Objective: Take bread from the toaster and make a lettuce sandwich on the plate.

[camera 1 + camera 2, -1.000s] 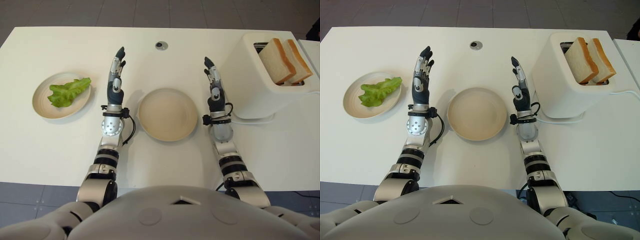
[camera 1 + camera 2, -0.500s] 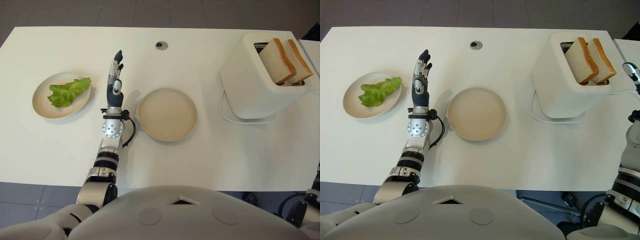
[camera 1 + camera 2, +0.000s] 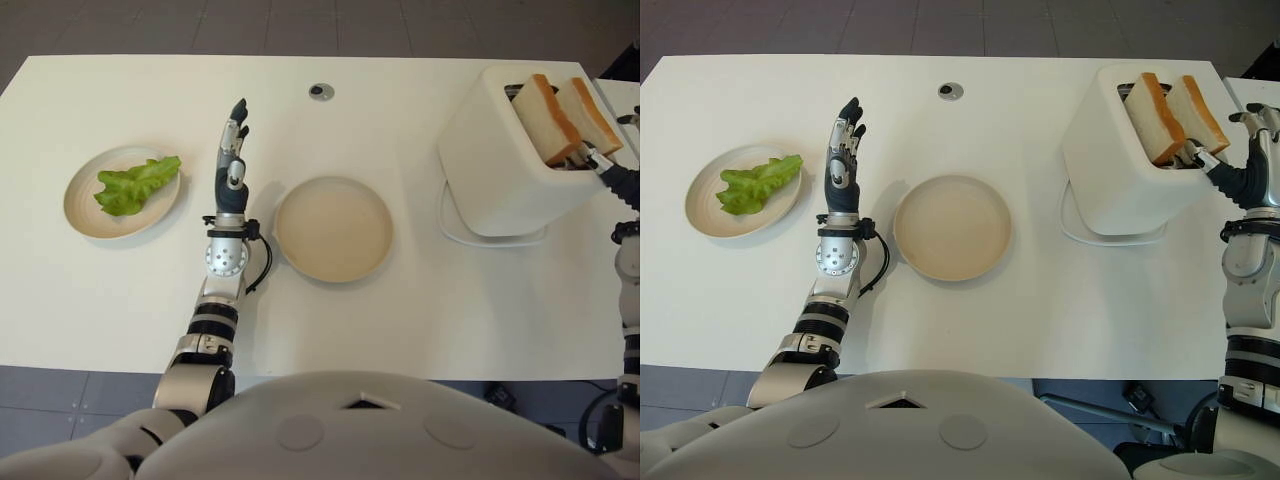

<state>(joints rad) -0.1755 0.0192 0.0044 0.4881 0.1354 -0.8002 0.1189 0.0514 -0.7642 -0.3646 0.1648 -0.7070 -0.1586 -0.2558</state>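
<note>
Desk [image 3: 420, 310]: white, carrying everything below.
Plate [image 3: 334, 228]: round and bare, at the middle of the near half.
Left hand [image 3: 231, 165]: just left of the plate, fingers straight and wide, pointing away, holding nothing.
Lettuce [image 3: 136, 184]: on a small plate [image 3: 80, 215] further left, apart from the left hand.
Right hand [image 3: 1245, 165]: at the toaster's right edge, fingers partly closed, fingertips [image 3: 1196, 153] at the base of the right slice, not closed on it.
Toaster [image 3: 1110, 170]: white, far right, upright.
Bread [image 3: 1153, 103]: two slices standing in the toaster's slots.
Grommet [image 3: 322, 91]: far, centre.
</note>
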